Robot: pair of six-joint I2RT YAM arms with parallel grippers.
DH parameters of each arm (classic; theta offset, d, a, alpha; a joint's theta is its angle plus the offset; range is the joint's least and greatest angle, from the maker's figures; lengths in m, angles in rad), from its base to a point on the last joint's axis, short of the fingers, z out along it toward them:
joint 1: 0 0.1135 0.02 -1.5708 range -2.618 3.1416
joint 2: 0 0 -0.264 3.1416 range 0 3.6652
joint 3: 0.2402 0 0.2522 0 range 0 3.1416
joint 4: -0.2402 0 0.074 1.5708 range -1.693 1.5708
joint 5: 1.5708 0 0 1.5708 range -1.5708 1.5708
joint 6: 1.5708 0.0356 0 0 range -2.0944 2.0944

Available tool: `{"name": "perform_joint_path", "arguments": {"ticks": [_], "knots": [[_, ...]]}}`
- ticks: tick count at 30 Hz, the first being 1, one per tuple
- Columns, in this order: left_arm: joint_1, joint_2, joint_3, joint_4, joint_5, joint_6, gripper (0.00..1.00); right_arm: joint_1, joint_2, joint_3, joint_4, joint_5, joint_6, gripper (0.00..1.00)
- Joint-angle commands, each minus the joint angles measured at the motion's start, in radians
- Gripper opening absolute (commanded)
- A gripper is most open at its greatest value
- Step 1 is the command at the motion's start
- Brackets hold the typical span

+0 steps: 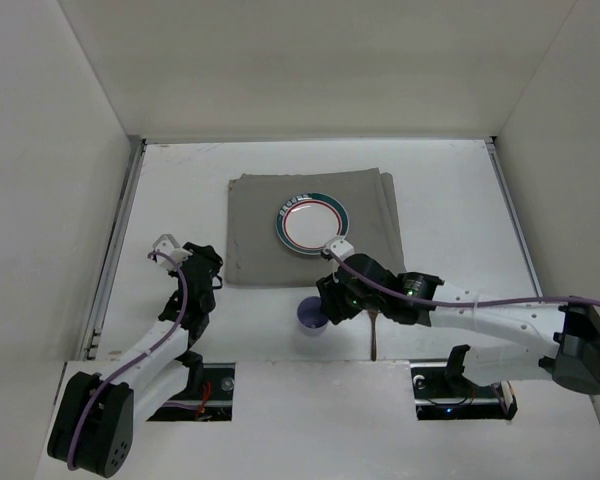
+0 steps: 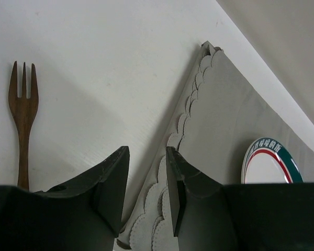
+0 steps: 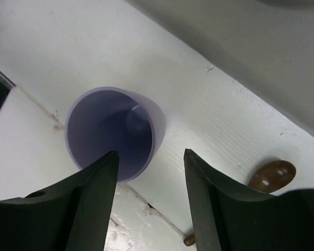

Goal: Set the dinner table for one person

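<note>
The white dinner table (image 1: 450, 200) spreads beneath and around the grey mat (image 1: 260, 220), a purple cup (image 3: 115, 130) stands off the mat's near edge before the right gripper (image 3: 149, 198), its jaws wide and empty, and the left gripper (image 2: 146, 193), narrowly parted and holding nothing, hovers at the mat's left edge.

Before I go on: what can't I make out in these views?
Brown wooden fork: handle end behind the left gripper, left wrist view.
Brown wooden spoon: handle mostly behind the right gripper, right wrist view.
Round teal-rimmed plate: rim lettering too small, top view.
</note>
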Motion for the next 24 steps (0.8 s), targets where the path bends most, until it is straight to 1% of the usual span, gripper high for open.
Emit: {"name": "perform_joint_path", "arguments": {"ticks": [1, 4, 6, 8, 9, 10, 13, 17, 20, 24], "knots": [[0.000, -0.011, -0.002, 0.029, -0.011, 0.005, 0.32, 0.011, 0.035, 0.051, -0.021, -0.003, -0.026, 0.58], [-0.005, -0.011, 0.000, 0.029, -0.014, 0.007, 0.33, 0.011, 0.080, 0.066, -0.010, 0.000, -0.023, 0.46], [-0.005, -0.015, -0.002, 0.029, -0.014, 0.008, 0.33, 0.011, 0.103, 0.073, 0.004, 0.019, -0.017, 0.31], [-0.002, -0.017, -0.002, 0.029, -0.012, 0.007, 0.34, 0.011, 0.111, 0.088, 0.015, 0.049, -0.012, 0.13], [-0.002, -0.017, -0.002, 0.029, -0.011, 0.005, 0.34, 0.011, 0.105, 0.102, 0.018, 0.060, -0.012, 0.10], [-0.002, -0.014, -0.002, 0.029, -0.011, 0.004, 0.34, 0.011, 0.091, 0.117, 0.029, 0.065, -0.012, 0.08], [-0.002, -0.009, -0.002, 0.029, -0.008, 0.002, 0.34, -0.015, 0.045, 0.157, 0.068, 0.052, -0.017, 0.07], [-0.002, -0.012, -0.002, 0.029, -0.008, 0.002, 0.34, -0.140, 0.040, 0.240, 0.145, 0.060, -0.032, 0.07], [-0.002, -0.008, -0.002, 0.034, -0.008, 0.001, 0.34, -0.258, 0.095, 0.307, 0.194, 0.078, -0.044, 0.07], [-0.003, -0.001, -0.002, 0.035, -0.008, 0.002, 0.34, -0.432, 0.253, 0.422, 0.200, 0.104, -0.052, 0.08]]}}
